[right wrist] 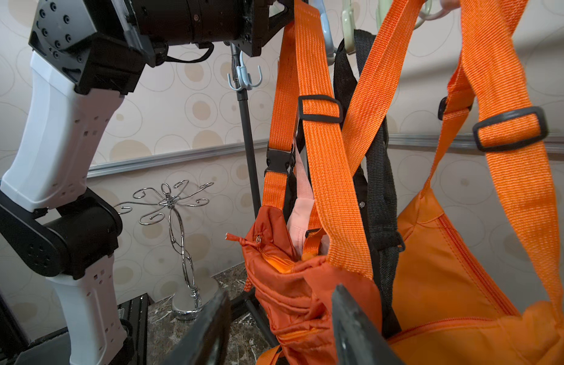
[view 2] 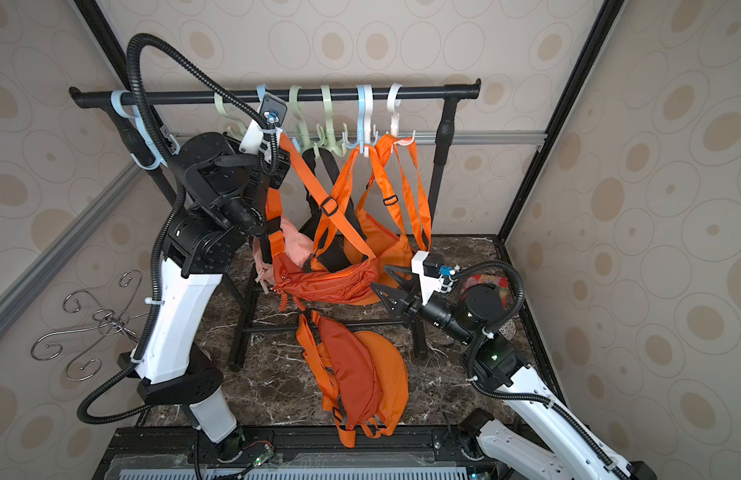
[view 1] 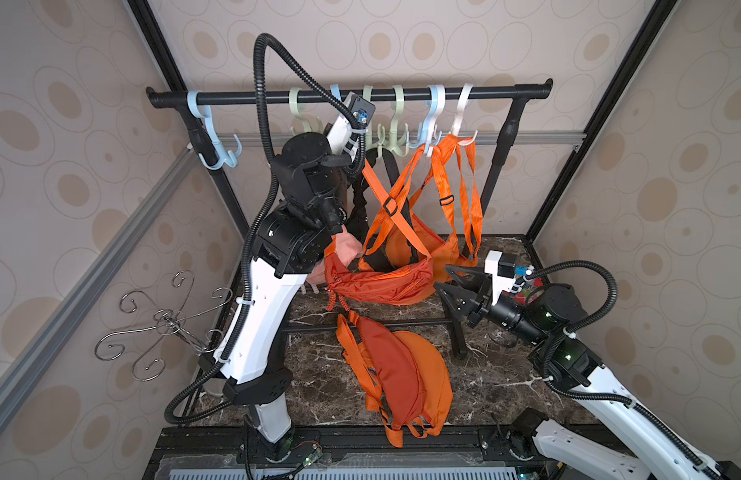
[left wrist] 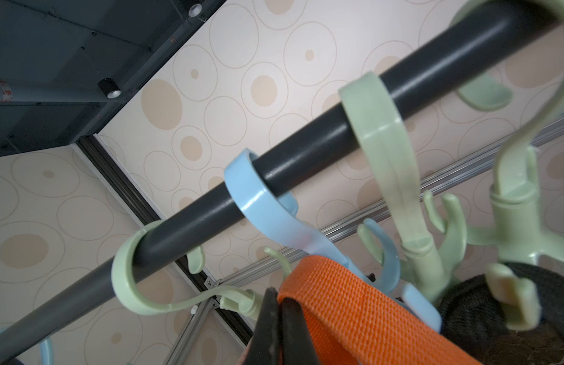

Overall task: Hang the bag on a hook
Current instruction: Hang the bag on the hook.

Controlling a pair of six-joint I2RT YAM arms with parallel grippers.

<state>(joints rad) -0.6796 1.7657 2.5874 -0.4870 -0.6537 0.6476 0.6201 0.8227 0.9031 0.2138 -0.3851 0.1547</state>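
Rust-orange nylon waist bag (view 1: 385, 284) dangles below the black clothes rail (view 1: 231, 99), its orange webbing strap (left wrist: 353, 303) pinched by the left gripper (left wrist: 279, 298) just under it; right gripper (view 1: 442, 277) gapes empty, lower down.

The strap (left wrist: 353, 303) is coarse woven webbing, the bag (view 1: 385, 282) faintly shiny cloth, the hooks (left wrist: 261, 202) smooth glossy plastic, the rail (left wrist: 306, 145) matt and dark, the bench (view 1: 497, 374) polished veined marble.

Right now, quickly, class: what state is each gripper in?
Left gripper: closed on the orange strap.
Right gripper: open, beside the hanging bag, holding nothing.
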